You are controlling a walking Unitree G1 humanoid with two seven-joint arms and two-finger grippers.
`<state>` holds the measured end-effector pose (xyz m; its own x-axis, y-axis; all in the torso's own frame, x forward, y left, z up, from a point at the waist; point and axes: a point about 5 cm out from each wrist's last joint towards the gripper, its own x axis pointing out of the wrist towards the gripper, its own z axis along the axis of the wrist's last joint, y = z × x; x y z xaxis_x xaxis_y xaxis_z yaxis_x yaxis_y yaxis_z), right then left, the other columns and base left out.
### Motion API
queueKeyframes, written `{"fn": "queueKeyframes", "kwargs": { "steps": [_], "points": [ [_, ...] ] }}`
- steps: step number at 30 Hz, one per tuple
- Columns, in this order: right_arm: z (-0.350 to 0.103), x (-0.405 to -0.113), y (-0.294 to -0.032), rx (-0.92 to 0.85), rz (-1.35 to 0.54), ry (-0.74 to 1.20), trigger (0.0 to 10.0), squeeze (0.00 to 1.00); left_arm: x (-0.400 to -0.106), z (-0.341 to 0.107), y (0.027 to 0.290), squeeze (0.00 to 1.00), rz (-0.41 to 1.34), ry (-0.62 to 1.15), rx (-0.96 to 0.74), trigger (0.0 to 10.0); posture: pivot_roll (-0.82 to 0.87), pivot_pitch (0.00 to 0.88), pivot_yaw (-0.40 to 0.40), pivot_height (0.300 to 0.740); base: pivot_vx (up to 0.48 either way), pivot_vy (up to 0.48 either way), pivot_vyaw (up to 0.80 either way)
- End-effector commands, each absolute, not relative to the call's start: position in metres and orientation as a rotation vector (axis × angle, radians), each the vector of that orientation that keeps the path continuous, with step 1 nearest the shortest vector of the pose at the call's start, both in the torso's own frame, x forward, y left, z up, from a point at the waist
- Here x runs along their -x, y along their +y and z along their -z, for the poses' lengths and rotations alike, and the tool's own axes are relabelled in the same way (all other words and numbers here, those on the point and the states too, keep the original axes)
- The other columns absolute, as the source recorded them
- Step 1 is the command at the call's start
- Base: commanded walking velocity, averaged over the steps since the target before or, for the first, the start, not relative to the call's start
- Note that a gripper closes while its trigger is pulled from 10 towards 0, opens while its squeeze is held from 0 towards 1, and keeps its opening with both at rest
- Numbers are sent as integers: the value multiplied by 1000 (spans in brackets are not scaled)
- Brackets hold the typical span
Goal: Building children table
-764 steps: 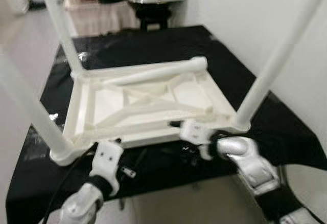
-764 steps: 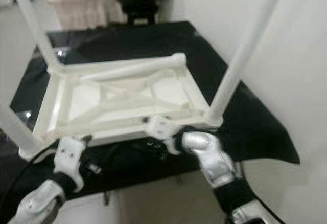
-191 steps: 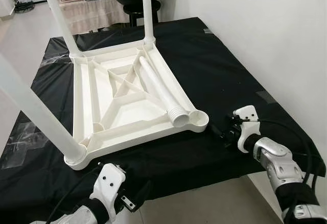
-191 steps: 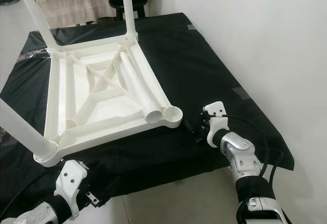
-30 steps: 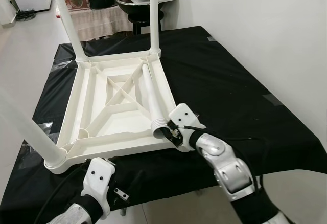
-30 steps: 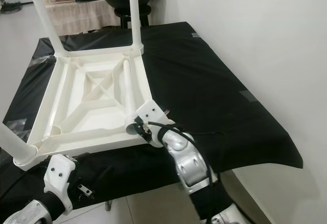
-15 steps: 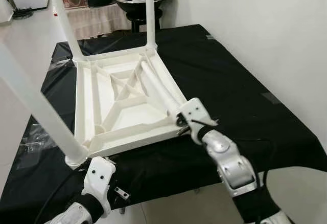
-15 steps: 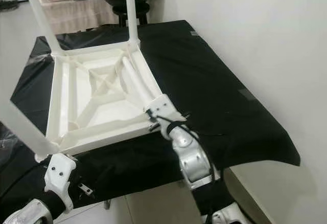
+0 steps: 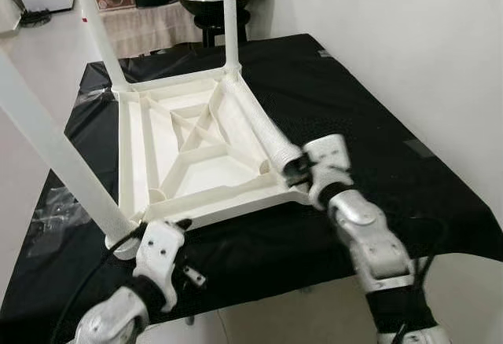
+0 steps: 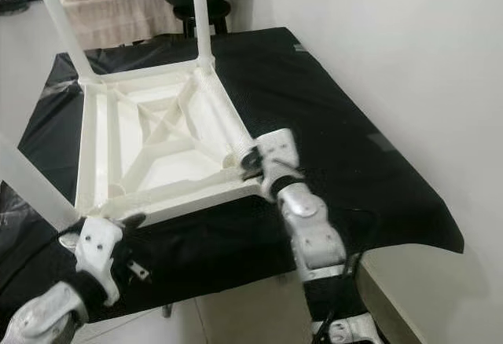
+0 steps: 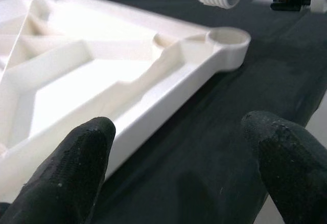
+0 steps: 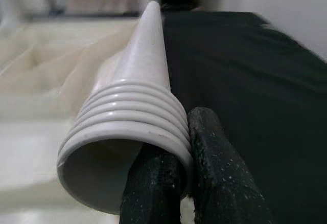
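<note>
Since a second ago the right hand (image 9: 292, 170) has lifted the loose leg's (image 9: 255, 128) threaded end off the tabletop frame; it was resting down by the corner, now it sits raised above the rim, with the far end angled back toward the rear corner. Left hand (image 11: 173, 147) has also come up closer to the near edge.

State now:
- Upturned white tabletop (image 9: 157, 151) lies on the black-covered surface (image 9: 369, 108), ribs up. Three legs stand in their corner sockets: near-left, rear-left, rear-right.
- Empty socket (image 11: 228, 37) is the near-right corner, just beside and below the leg's threaded end.
- Right hand is closed on the threaded end, one finger (image 12: 219, 183) pressed outside the ridges, the other inside the bore.
- Left hand is open, fingers spread wide, hovering just off the near rim, gripping nothing.

Step in hand: fitting the fourth leg, pick-up phase done by the look of it.

Next move, as I judge it: swing the leg upright, thread end down, centre it over the empty socket, push or twist in. Grip is right on the thread, so it'll likely foul the socket; regrip higher on the shaft first. Left hand could brace the frame against sliding.
</note>
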<state>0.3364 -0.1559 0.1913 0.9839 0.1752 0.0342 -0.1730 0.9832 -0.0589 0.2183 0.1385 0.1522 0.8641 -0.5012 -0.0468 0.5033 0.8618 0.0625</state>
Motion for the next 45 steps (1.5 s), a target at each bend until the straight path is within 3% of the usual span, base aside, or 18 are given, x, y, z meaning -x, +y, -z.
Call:
{"fn": "queueKeyframes", "kwargs": {
  "steps": [1, 2, 3, 6, 8, 9, 12, 17, 18, 19, 20, 22, 23, 26, 30, 35, 45],
  "points": [
    [-204, -335, -163, -40, -169, -109, 0, 0, -220, -154, 138, 0, 548, 37, -64, 10000, -22, 98, 28, 740, 0, 0, 0],
    [-208, -333, -173, -169, -166, -146, 0, 0, -229, -164, 133, 0, 583, 3, -47, 10000, -27, 93, 34, 740, 0, 0, 0],
    [-208, -333, -173, -169, -166, -146, 0, 0, -229, -164, 133, 0, 583, 3, -47, 10000, -27, 93, 34, 740, 0, 0, 0],
    [-217, -326, -179, -408, -225, -242, 0, 0, -246, -184, 123, 0, 649, -71, 34, 10000, -45, 78, 49, 740, 0, 0, 0],
    [-217, -326, -179, -408, -225, -242, 0, 0, -246, -184, 123, 0, 649, -71, 34, 10000, -45, 78, 49, 740, 0, 0, 0],
    [-223, -321, -183, -566, -271, -318, 0, 0, -257, -200, 118, 0, 682, -119, 102, 10000, -46, 69, 52, 740, 0, 0, 0],
    [-237, -311, -184, -781, -418, -453, 0, 0, -274, -229, 113, 0, 749, -201, 191, 10000, -52, 60, 58, 740, 0, 0, 0],
    [-249, -297, -180, -911, -639, -555, 0, 0, -286, -252, 113, 0, 826, -249, 282, 10000, -52, 45, 64, 740, 0, 0, 0],
    [-251, -290, -177, -921, -754, -577, 1412, 0, -292, -261, 115, 0, 870, -259, 374, 10000, -53, 39, 65, 740, 0, 0, 0],
    [-251, -290, -177, -921, -754, -577, 1412, 0, -292, -261, 115, 0, 870, -259, 374, 10000, -53, 39, 65, 740, 0, 0, 0],
    [-250, -285, -174, -912, -841, -589, 5529, 0, -294, -273, 118, 0, 916, -289, 506, 10000, -54, 37, 67, 740, 0, 0, 0],
    [-250, -283, -173, -904, -871, -593, 5529, 0, -294, -278, 119, 0, 937, -305, 564, 10000, -54, 37, 67, 740, 0, 0, 0],
    [-250, -281, -173, -900, -905, -599, 10000, 0, -293, -286, 120, 0, 979, -328, 642, 10000, -54, 32, 68, 740, 0, 0, 0],
    [-250, -280, -173, -899, -927, -603, 10000, 0, -292, -291, 121, 0, 1009, -343, 693, 10000, -54, 30, 68, 740, 0, 0, 0],
    [-248, -265, -164, -865, -1126, -578, 10000, 0, -271, -331, 127, 0, 1332, -457, 896, 10000, -55, 26, 69, 740, 0, 0, 0],
    [-246, -254, -163, -867, -1248, -579, 10000, 0, -262, -347, 134, 0, 1480, -482, 963, 10000, -52, 26, 70, 740, 0, 0, 0],
    [-235, -240, -152, -817, -1430, -504, 10000, 0, -261, -353, 138, 0, 1514, -446, 964, 10000, -51, 24, 76, 740, 0, 0, 0]
  ]
}}
